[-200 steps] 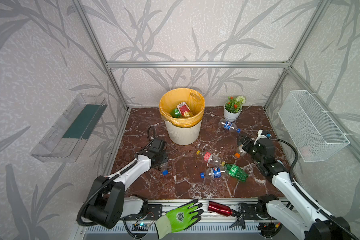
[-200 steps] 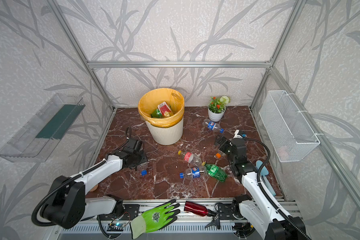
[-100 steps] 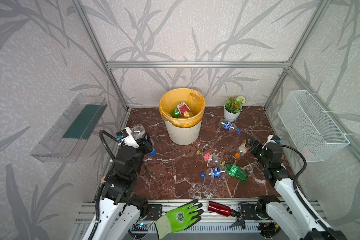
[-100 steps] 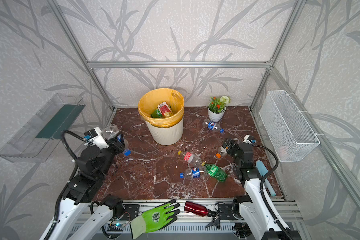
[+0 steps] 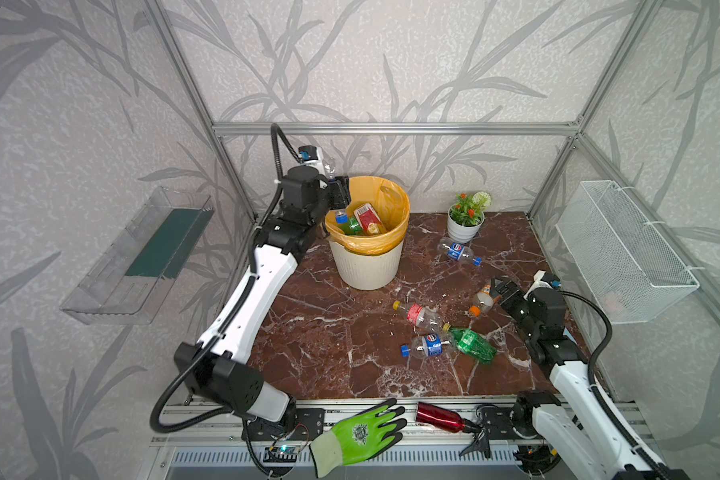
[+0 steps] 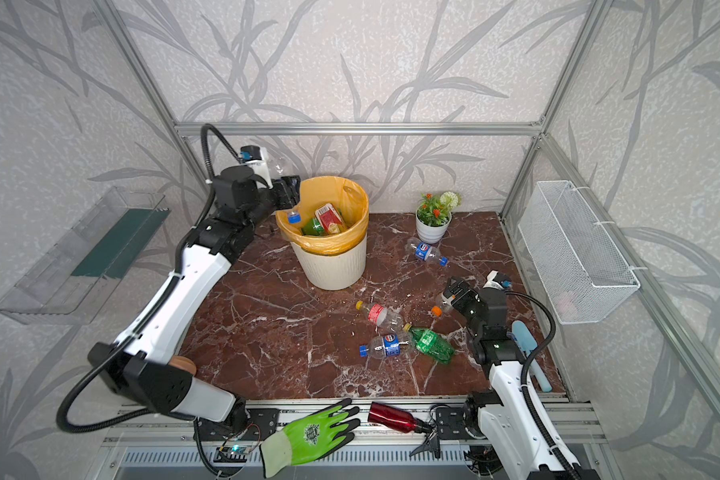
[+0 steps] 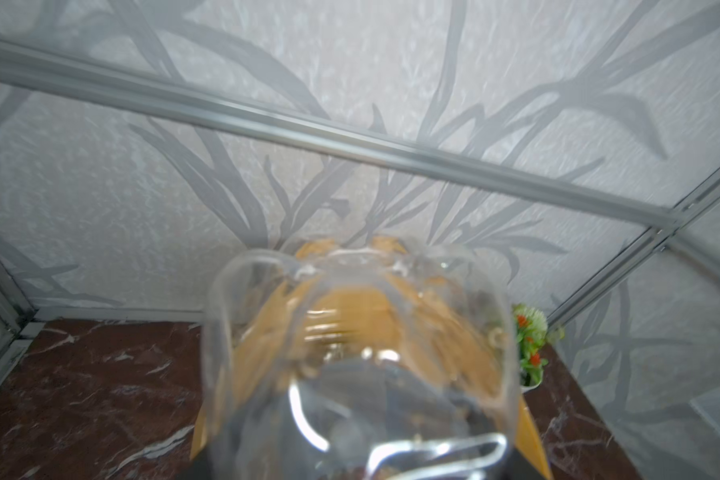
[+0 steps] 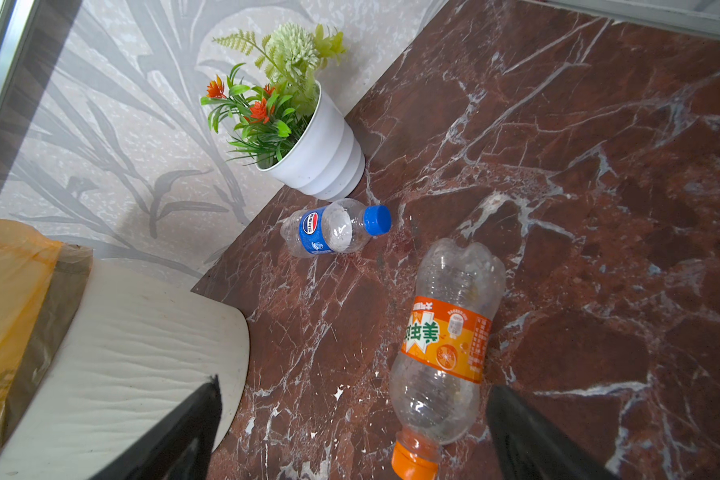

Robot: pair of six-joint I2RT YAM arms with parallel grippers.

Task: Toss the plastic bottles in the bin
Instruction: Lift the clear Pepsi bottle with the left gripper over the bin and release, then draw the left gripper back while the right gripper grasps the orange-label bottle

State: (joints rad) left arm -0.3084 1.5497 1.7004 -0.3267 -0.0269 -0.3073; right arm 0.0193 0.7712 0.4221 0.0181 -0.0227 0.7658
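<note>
Left gripper (image 5: pixel 338 195) is up at the left rim of the bin (image 5: pixel 366 266). A clear blue-capped bottle (image 5: pixel 341 216) sits between its jaws, cap down over the liner (image 5: pixel 387 245); I cannot tell whether the jaws clamp it. Right gripper (image 5: pixel 501 286) is wide open, low over the orange-label bottle (image 8: pixel 445 340), which lies on the surface (image 5: pixel 329 332) right of the bin.

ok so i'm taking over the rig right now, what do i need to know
Left end effector: at the bin rim with a clear bottle, cap down; gripped or let go, cannot tell.
Right end effector: open, aimed at the orange-label bottle on the floor.
Done: binned bottles lie inside.
Left: five on the floor: orange-label, red-label bottle, green bottle, near blue-label bottle, far blue-label bottle.
</note>
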